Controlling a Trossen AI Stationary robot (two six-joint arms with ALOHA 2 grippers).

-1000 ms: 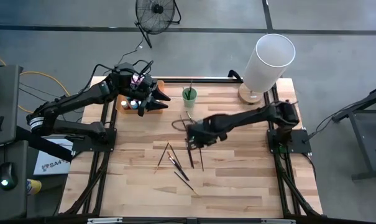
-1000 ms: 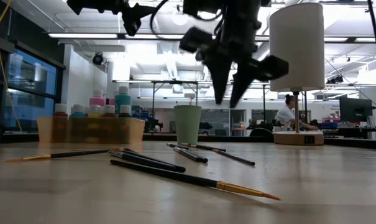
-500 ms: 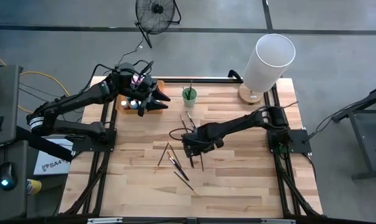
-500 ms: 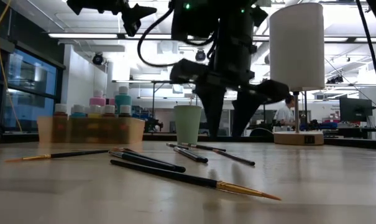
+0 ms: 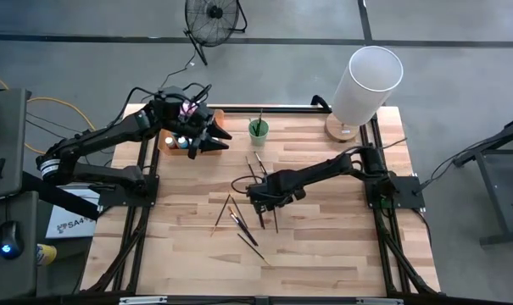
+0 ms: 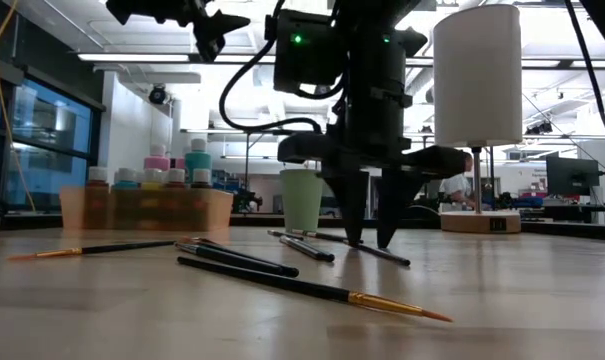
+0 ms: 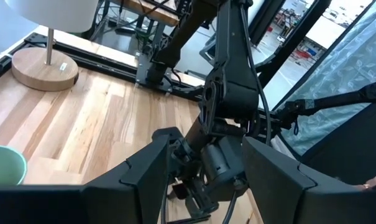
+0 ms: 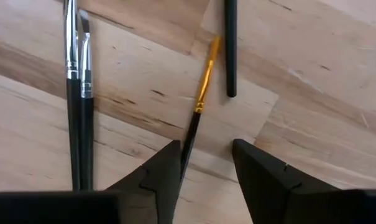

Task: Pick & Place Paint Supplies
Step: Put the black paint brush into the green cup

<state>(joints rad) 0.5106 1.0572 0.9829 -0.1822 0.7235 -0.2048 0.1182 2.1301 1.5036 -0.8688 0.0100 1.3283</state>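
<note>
Several thin dark-handled brushes (image 5: 236,219) lie flat on the wooden table near its middle. My right gripper (image 5: 261,203) points straight down over them, open, with its tips low at the table (image 6: 370,240). In the right wrist view a brush with a gold ferrule (image 8: 203,81) runs in between its fingers (image 8: 206,168), close along one of them. Small paint bottles (image 5: 181,141) stand in the orange tray (image 6: 147,210) at the far left. My left gripper (image 5: 218,135) hovers open above that tray, holding nothing. My right gripper's fingers point down, one on each side of the gold-ferruled brush's dark handle (image 8: 189,143), across the brush, which lies flat on the table. One finger (image 8: 166,168) is right beside the handle. Whether it touches it I cannot tell.
A green cup (image 5: 258,130) with a brush in it stands at the far middle, and a white lamp (image 5: 365,80) on a round wooden base at the far right. Two silver-ferruled brushes (image 8: 79,93) and another dark handle (image 8: 230,50) lie beside the gripper.
My right gripper has come down from well above the table to just over the brushes, drifting a little toward the near edge. The brushes lie where they were.
</note>
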